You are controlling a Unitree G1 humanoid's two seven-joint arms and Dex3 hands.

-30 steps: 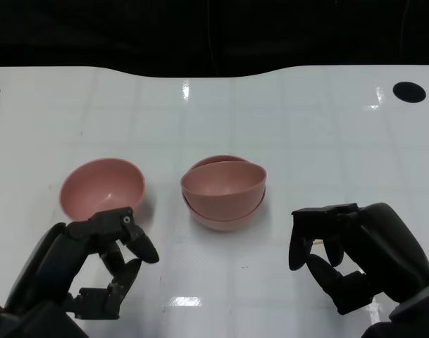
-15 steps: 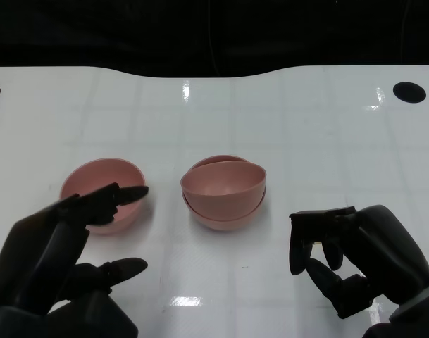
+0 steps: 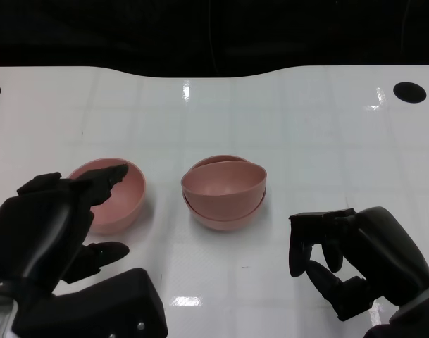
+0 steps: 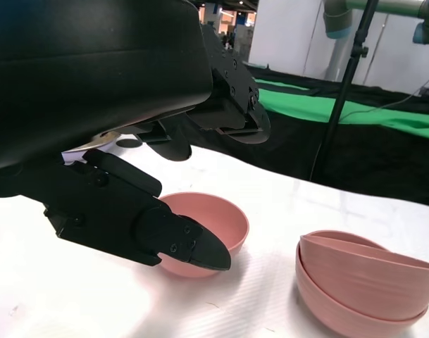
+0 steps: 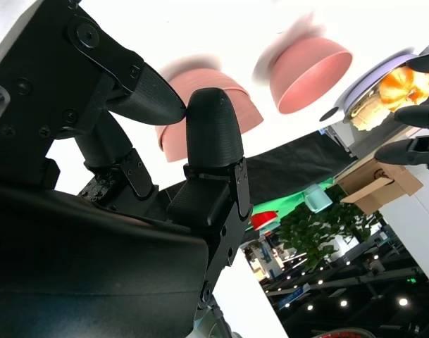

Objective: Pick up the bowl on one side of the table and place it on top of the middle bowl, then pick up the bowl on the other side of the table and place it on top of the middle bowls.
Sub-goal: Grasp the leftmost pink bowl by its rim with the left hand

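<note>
Now reaching, fingers spread and holding nothing, left hand (image 3: 48, 225) over side bowl (image 3: 119, 193), second step starting, needing rim grip; right hand (image 3: 355, 257) curled, resting empty.

Bright overhead light, glare patches on the glossy table (image 3: 284, 127), blurred bowls in right wrist view.

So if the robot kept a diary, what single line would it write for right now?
stage: second bowl | left hand: open, at single bowl | right hand: empty, curled | middle stack: two bowls
</note>
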